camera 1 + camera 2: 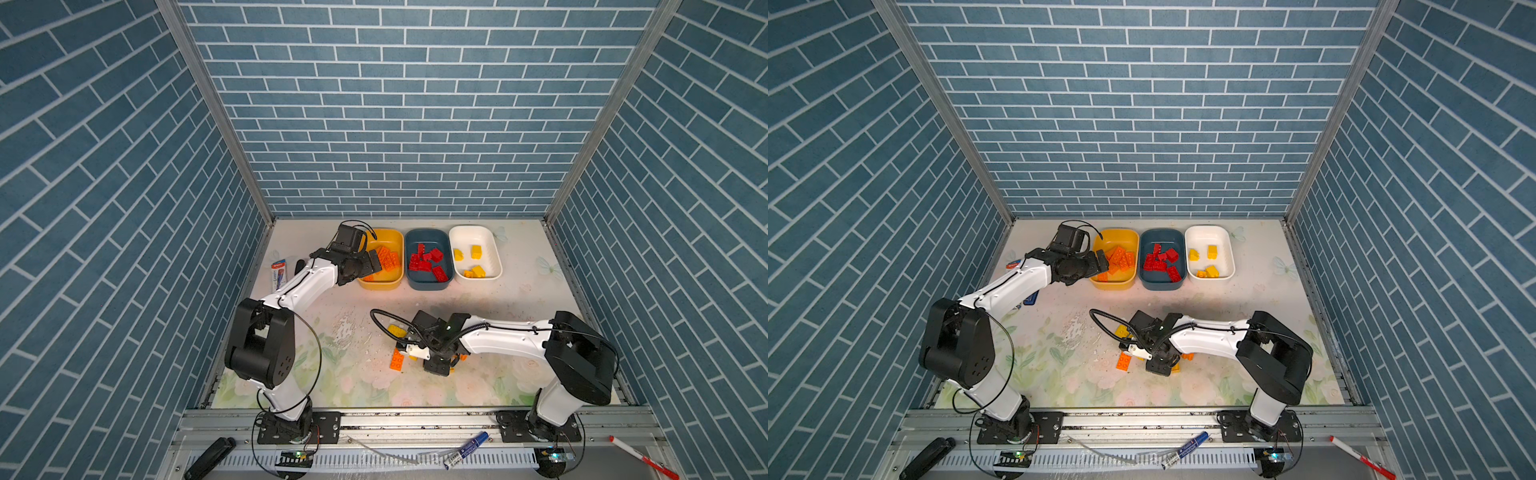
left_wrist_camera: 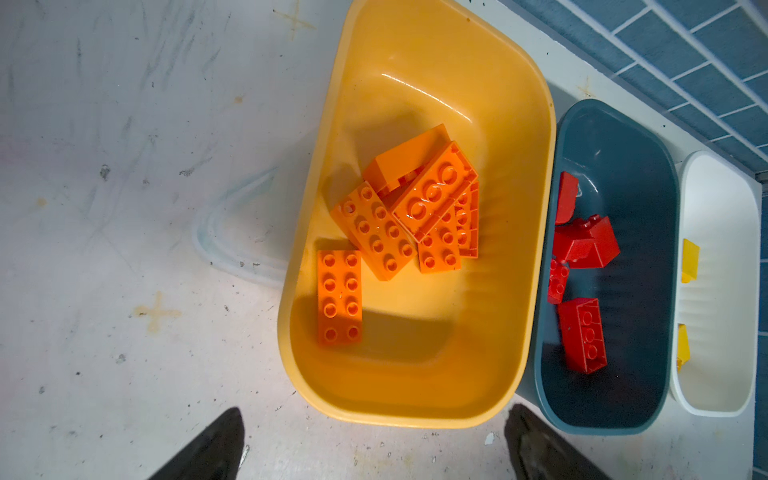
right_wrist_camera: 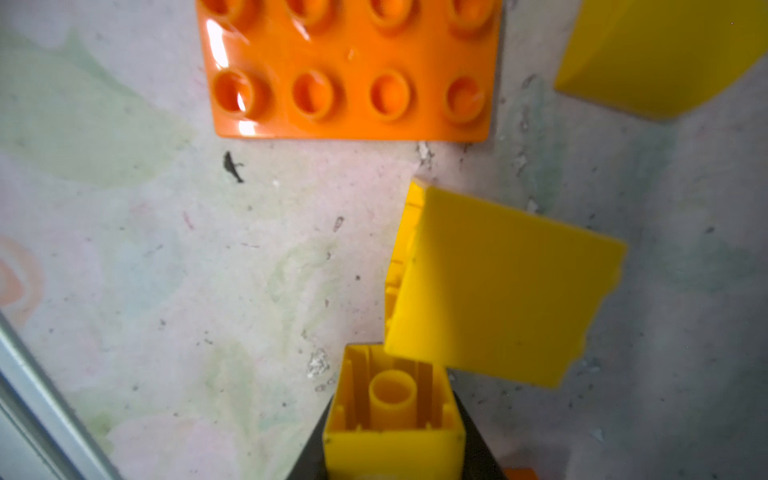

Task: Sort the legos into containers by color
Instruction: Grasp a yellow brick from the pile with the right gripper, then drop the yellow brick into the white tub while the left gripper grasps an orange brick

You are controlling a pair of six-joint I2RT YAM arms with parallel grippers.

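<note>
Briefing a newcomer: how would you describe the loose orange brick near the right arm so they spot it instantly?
On the floral table, in front of the tubs, find the right hand closed on a yellow brick. Just left of it in both top views lies the orange brick, flat, eight studs up; its nearest neighbours are yellow.

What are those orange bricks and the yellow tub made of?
The orange bricks look like hard moulded plastic, glossy: sharp highlights sit on their studs. The yellow tub looks like smooth plastic too, with a softer sheen and one bright streak on its inner wall.
</note>
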